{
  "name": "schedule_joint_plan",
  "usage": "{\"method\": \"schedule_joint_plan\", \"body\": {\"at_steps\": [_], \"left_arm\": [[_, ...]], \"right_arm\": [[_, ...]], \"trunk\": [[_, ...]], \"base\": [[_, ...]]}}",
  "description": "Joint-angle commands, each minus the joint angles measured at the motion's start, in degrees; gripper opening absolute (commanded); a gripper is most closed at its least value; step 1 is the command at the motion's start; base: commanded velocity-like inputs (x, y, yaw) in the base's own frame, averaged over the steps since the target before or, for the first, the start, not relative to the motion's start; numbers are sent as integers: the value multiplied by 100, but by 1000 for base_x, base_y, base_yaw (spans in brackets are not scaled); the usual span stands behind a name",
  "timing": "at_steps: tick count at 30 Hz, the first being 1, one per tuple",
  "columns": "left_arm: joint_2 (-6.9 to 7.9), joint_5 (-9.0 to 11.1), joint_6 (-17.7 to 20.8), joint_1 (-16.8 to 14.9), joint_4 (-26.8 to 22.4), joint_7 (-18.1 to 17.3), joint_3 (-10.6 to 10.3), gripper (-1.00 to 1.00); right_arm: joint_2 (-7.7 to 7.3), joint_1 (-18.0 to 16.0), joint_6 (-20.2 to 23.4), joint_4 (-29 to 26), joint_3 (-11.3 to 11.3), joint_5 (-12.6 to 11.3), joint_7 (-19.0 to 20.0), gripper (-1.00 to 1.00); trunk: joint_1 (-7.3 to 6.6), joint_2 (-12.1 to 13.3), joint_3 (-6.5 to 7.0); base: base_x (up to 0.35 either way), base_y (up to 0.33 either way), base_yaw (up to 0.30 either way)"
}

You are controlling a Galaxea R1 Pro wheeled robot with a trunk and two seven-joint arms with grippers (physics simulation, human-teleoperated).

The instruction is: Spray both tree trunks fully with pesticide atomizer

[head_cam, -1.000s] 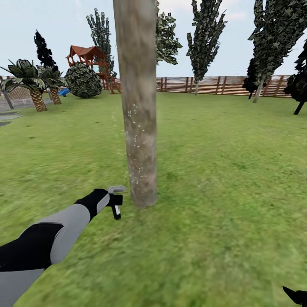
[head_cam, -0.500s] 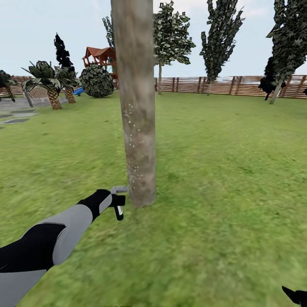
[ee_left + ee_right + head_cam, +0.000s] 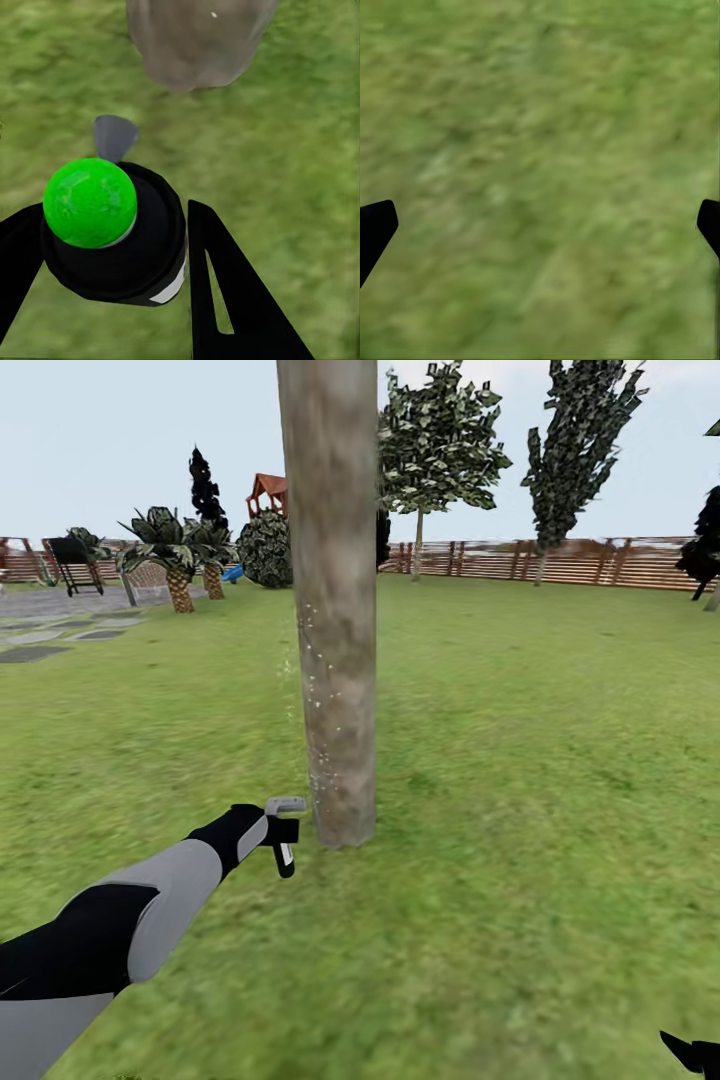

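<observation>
A thick mottled grey-brown tree trunk (image 3: pixel 335 610) rises from the lawn just ahead of me, its lower half dotted with white specks. My left gripper (image 3: pixel 281 836) is shut on the pesticide atomizer (image 3: pixel 285 807), held low just left of the trunk's base. The left wrist view shows the atomizer (image 3: pixel 112 232) as a black bottle with a green ball on top and a grey nozzle (image 3: pixel 115 136) pointing at the trunk base (image 3: pixel 196 41), with black fingers (image 3: pixel 232 300) on either side. My right gripper (image 3: pixel 540 225) is open over bare grass, low at my right (image 3: pixel 695 1052).
A broad-crowned tree (image 3: pixel 437 445) stands far off by the brown slat fence (image 3: pixel 560 560). Palms (image 3: pixel 175 555), a round bush (image 3: pixel 265 548), a red-roofed play tower (image 3: pixel 268 490) and paving slabs (image 3: pixel 50 635) lie at the far left. Open lawn stretches to the right.
The whole view has shifted, with the background sliding right, so the camera has moved. The trunk now sits slightly further right. My left arm holds the same pose with the atomizer.
</observation>
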Motion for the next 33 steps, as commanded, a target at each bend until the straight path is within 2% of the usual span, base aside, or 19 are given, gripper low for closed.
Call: {"method": "schedule_joint_plan", "body": {"at_steps": [1,7,21,33], "left_arm": [[-9,-3,0,0,0,1,1,-100],[-38,-8,0,0,1,1,-4,-100],[-41,-8,0,1,1,1,-2,-100],[-41,-9,0,0,1,1,-4,-100]], "right_arm": [[0,-1,0,0,0,0,0,100],[0,-1,0,0,0,0,0,100],[0,-2,0,0,0,0,0,100],[0,-2,0,0,0,0,0,100]], "trunk": [[0,0,0],[0,0,0],[0,0,0],[0,0,0]], "base": [[29,-324,257],[5,-324,212],[0,-324,11],[0,-324,242]]}}
